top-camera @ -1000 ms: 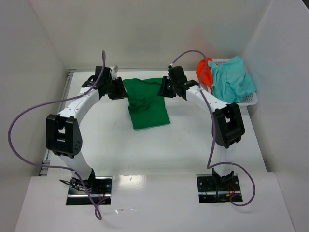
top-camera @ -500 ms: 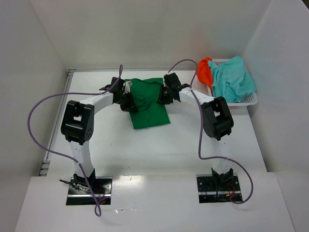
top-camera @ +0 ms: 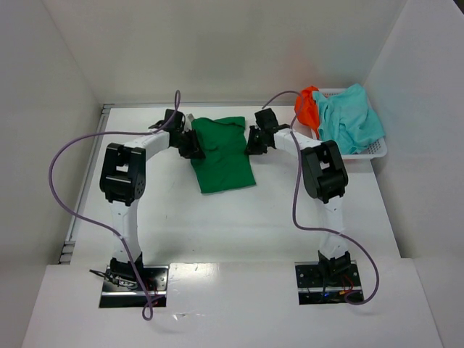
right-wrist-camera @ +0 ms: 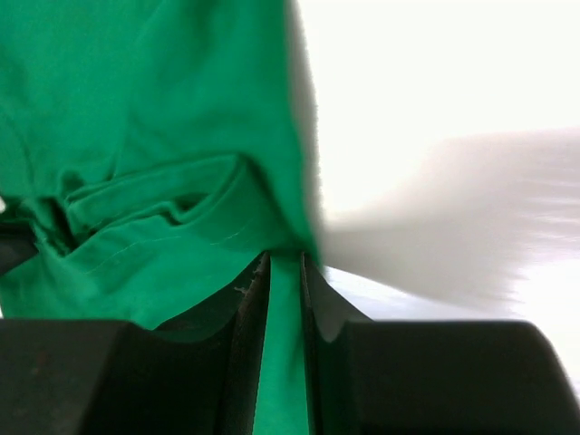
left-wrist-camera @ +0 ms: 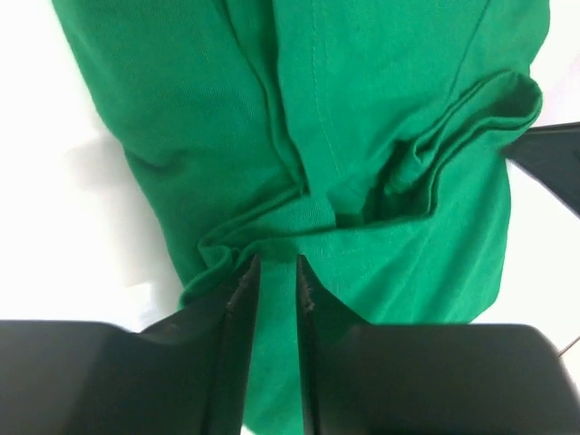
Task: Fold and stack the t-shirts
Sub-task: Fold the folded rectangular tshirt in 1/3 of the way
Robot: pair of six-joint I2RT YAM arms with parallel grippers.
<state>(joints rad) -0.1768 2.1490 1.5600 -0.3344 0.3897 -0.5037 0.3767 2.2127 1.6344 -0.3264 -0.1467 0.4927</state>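
The dark green t-shirt point(top-camera: 222, 154) lies partly folded on the white table, its far part bunched between both grippers. My left gripper point(top-camera: 194, 148) is shut on its left edge; the left wrist view shows green cloth point(left-wrist-camera: 362, 136) pinched between the black fingers point(left-wrist-camera: 237, 308). My right gripper point(top-camera: 251, 143) is shut on its right edge; the right wrist view shows cloth point(right-wrist-camera: 136, 181) clamped between the fingers point(right-wrist-camera: 249, 308). The light teal t-shirt point(top-camera: 349, 117) and the orange t-shirt point(top-camera: 307, 106) lie heaped in the basket at the back right.
The white mesh basket point(top-camera: 374, 152) stands at the table's back right corner. White walls close the table at the back and both sides. Purple cables loop off both arms.
Both grippers have come down to the green shirt's edges, the upper arms swinging in. The shirt's far part still lies bunched.
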